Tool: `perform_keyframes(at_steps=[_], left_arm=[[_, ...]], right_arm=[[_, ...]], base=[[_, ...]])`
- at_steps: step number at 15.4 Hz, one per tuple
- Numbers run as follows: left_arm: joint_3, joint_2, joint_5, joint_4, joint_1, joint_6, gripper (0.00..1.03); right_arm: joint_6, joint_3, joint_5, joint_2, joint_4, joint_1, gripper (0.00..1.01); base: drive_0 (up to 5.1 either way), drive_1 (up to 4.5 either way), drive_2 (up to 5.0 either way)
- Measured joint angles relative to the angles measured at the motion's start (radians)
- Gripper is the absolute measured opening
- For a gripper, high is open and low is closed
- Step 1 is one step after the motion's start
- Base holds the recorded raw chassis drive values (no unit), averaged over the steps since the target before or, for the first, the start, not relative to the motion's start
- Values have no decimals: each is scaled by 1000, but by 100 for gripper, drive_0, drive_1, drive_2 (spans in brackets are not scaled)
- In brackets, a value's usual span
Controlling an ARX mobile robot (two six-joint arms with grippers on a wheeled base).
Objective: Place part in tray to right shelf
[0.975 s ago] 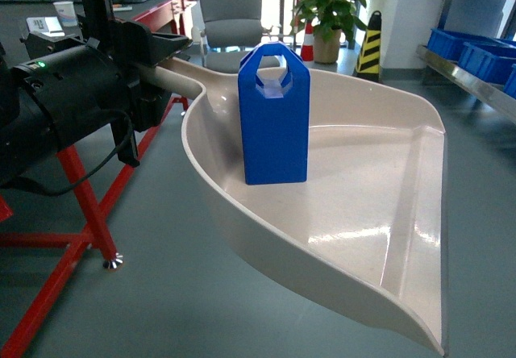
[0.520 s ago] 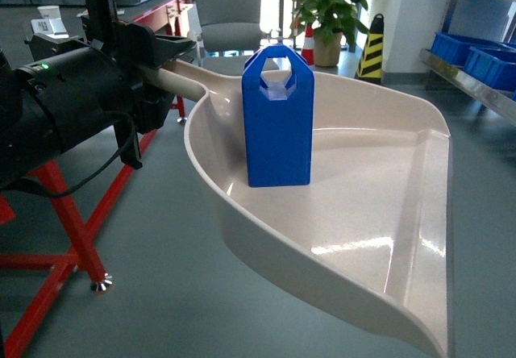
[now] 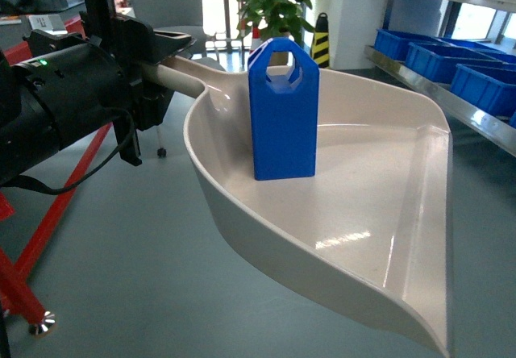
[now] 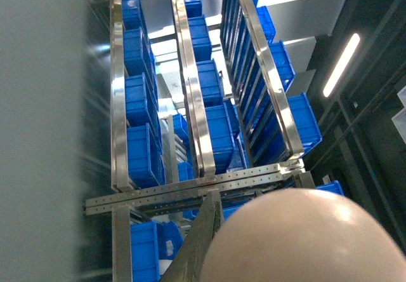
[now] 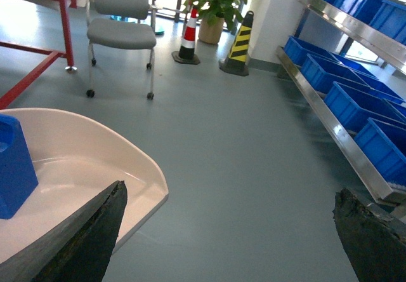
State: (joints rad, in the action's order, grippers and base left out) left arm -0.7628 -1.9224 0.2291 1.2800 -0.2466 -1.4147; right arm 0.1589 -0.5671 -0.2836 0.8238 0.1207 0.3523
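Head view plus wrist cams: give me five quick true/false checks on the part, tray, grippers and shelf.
1. The blue part stands upright in the beige tray. True.
2. The left gripper holds the tray's handle. True.
3. The part lies on the floor. False: it is in the tray.
4. The right gripper is shut on the part. False: it is open, holding nothing.
5. The shelf holds red crates. False: blue crates.

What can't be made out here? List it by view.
Head: silver steel-framed shelf is cut off by the right edge, and no rollers show.
Right wrist: small bright-blue plastic part is cut off by the left edge. The right gripper has the rear of its fingers cut off by the bottom edge.
Left wrist: beige plastic dustpan-shaped tray fills the bottom, hiding the part.
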Motion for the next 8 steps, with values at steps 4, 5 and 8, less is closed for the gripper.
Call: perform_keyframes(at_steps=[4, 5, 8], left_arm=[[0, 0, -1, 0, 3, 0, 12], [0, 0, 0, 0, 3, 0, 12], [0, 0, -3, 0, 4, 0, 12]], right_arm=[[0, 0, 0, 0, 0, 0, 98], [0, 0, 0, 0, 1, 0, 98], [0, 0, 0, 0, 0, 0, 98]], base=[[-156, -156, -156], [-160, -160, -160], [-172, -172, -172]])
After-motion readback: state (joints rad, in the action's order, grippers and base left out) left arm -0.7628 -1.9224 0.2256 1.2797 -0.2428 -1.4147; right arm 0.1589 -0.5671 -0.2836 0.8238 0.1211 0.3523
